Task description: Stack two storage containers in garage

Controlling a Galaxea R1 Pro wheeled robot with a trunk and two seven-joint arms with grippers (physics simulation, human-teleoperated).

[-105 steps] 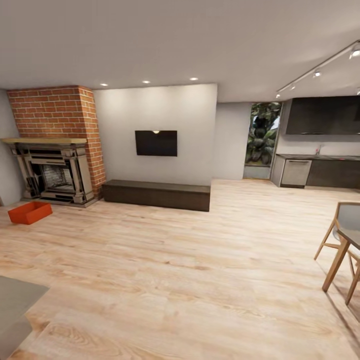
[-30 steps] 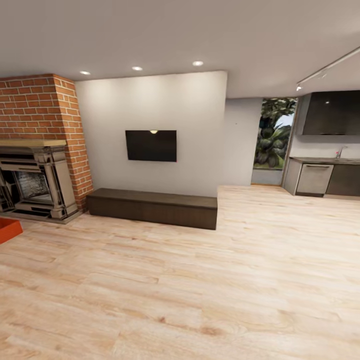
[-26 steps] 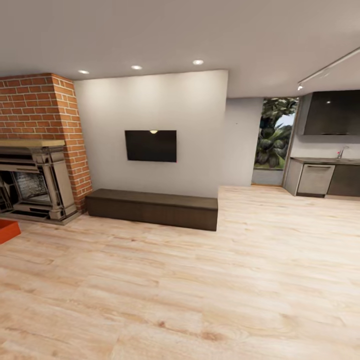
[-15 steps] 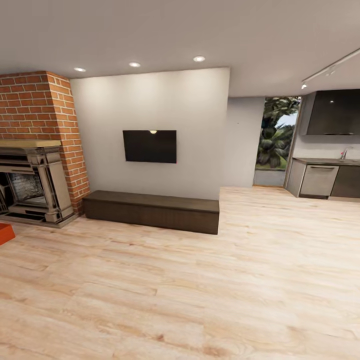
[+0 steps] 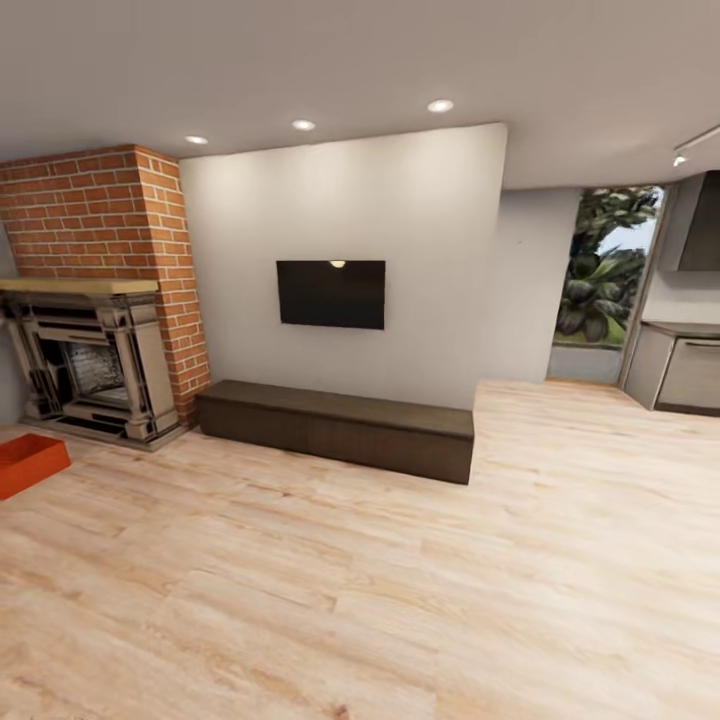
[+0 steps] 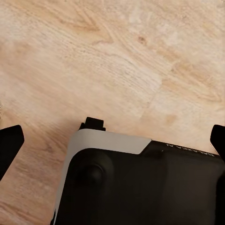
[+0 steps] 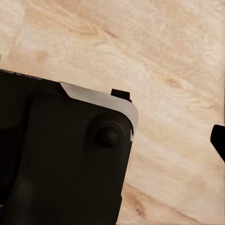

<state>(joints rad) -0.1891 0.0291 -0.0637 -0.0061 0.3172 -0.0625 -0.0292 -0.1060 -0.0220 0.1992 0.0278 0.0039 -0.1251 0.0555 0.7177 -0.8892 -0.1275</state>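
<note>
One red-orange open-top storage container lies on the light wood planks at the far left of the head view, in front of the brick fireplace of the living room, partly cut off by the picture's edge. My left gripper hangs open over the planks above my dark base, its black fingertips far apart and nothing between them. One black fingertip of my right gripper stands wide at the side, also with nothing held. The garage is out of view.
A low dark bench runs along the white wall under the wall TV. Kitchen cabinets and a window with plants are at the right. Wood floor stretches wide ahead.
The camera has moved closer and turned left, so fireplace, TV and bench sit further right in the picture. More of the container shows at the left edge than half a second ago.
</note>
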